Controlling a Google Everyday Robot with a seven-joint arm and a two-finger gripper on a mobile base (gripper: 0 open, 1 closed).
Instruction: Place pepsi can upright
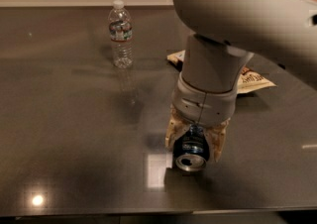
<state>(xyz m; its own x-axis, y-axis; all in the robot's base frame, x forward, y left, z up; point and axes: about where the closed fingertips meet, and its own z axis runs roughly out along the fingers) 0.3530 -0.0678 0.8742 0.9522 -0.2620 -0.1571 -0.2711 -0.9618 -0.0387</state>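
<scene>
Step in hand: grasp, then tip. Gripper straddles the pepsi can, fingers clamped on its flanks, low near the desk front edge. To do well: lift clear, rotate until one silver end faces down, lower gently (release only once seated). Can: dark blue, lying on its side, silver end toward camera

Arm is showing as a bulky pale grey rounded shell with dark holes. Wrist is stepping down in grey cylinder bands, seam running vertically. Gripper is sitting low near the table front edge, cream-tan fingers clamping the pepsi can.
</scene>
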